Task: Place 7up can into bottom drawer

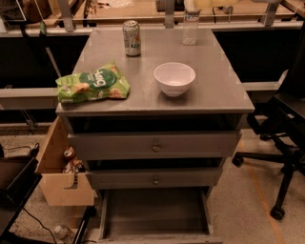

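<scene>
The can (131,38) stood upright at the back left of the cabinet top (217,90), well apart from the bottom drawer (155,212), which hung open down by the floor. A bowl (174,78) sat mid-top, a snack bag (92,83) near the left edge, and a bottle (190,27) at the back. The gripper (209,4) showed only as a pale shape above the bottle. I could not tell whether it was clenched or released.

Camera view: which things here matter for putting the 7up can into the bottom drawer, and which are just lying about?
For the job:
7up can, standing at the back left
bottom drawer, pulled open
gripper, at the top edge above the water bottle

Just lying about:
water bottle
white bowl
green snack bag
wooden box
office chair
</scene>
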Robot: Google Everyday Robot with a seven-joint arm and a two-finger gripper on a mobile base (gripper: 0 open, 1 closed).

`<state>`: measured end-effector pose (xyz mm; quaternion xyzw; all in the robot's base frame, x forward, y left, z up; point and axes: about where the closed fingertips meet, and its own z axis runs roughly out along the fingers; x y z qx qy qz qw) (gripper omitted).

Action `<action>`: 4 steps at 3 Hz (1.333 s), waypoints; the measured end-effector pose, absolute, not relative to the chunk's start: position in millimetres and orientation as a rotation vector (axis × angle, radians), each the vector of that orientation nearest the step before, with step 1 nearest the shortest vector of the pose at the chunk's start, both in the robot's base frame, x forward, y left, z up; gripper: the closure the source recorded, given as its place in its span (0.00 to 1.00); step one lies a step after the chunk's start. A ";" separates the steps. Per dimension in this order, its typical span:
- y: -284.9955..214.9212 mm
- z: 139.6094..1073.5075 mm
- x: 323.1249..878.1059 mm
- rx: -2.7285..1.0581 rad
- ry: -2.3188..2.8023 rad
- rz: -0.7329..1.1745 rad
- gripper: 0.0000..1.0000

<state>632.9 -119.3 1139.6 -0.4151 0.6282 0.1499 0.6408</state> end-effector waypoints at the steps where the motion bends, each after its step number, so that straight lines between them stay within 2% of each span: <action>1: -122.8 1151.7 642.3 -0.883 1.415 0.324 0.00; 2: -122.7 1151.7 642.3 -0.883 1.415 0.324 0.00; 4: -81.8 1102.6 734.1 -0.880 1.519 0.337 0.00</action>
